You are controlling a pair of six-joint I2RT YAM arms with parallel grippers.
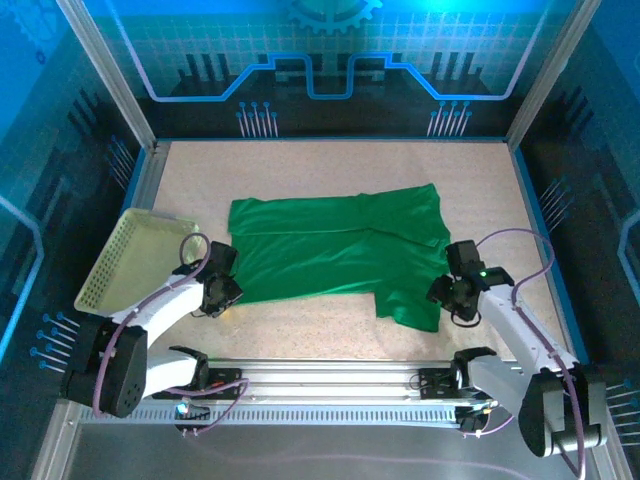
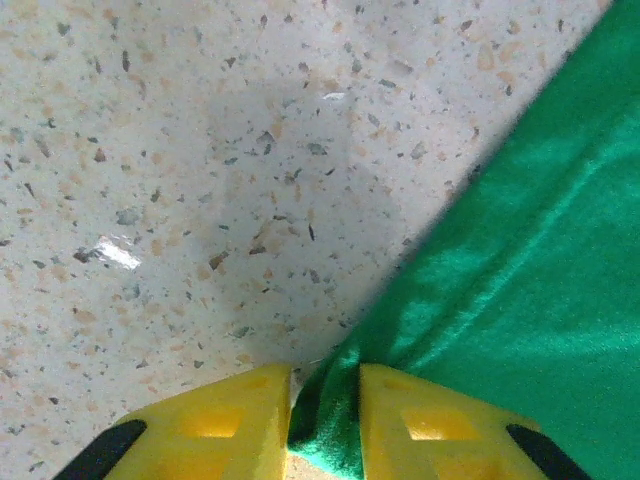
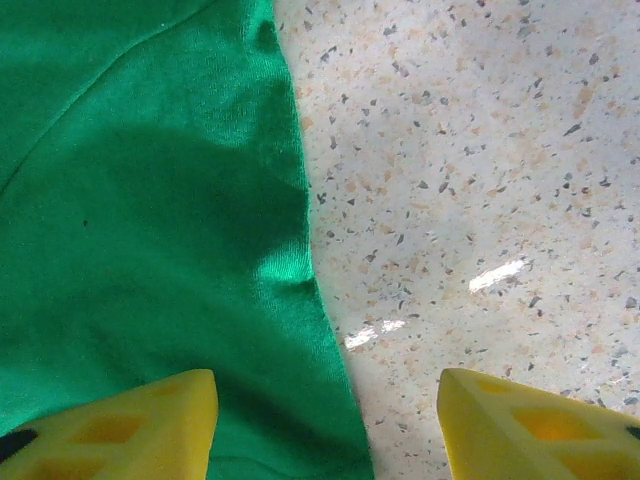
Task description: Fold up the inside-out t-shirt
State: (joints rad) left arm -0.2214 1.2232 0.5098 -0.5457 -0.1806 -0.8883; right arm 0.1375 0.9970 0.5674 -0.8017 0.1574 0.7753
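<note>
Green t-shirt outside pale basket

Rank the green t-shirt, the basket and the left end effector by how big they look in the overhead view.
1. t-shirt, spread out flat, clearly largest.
2. basket, at the left side, much smaller.
3. left end effector, smallest, pinching the shirt's near-left corner.

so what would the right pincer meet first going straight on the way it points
Probably the t-shirt's edge, lying just ahead of the open right pincer, then the table; depth is unclear.
</note>
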